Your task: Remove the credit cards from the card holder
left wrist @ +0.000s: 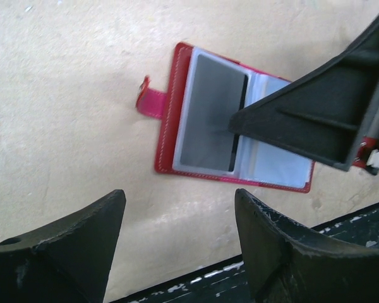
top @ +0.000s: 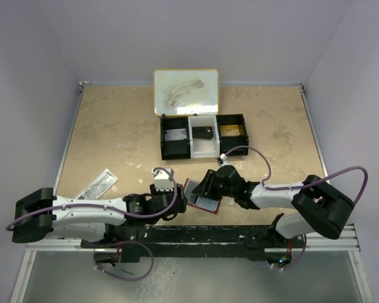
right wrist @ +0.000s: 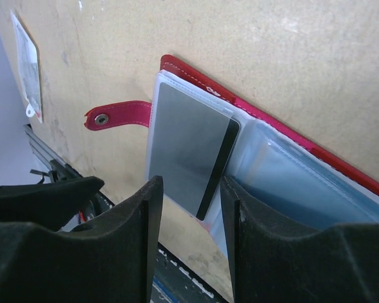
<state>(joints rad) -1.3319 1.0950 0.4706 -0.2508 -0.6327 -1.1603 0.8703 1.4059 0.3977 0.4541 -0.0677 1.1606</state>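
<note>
We've got the card holder point(left wrist: 275, 165) open at the near edge of the tabletop point(top: 114, 139), right under our right gripper point(right wrist: 191, 189), jaws apart in line with the grey card's point(right wrist: 186, 148) striped long edge, left gripper point(left wrist: 180, 208) just beside, apart too.

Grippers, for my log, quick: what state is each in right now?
Left gripper: open, holding nothing.
Right gripper: open, at the grey card edge.

Left tool point(left wrist: 180, 202) and right tool point(right wrist: 191, 189) face each other, fingers parted
</note>
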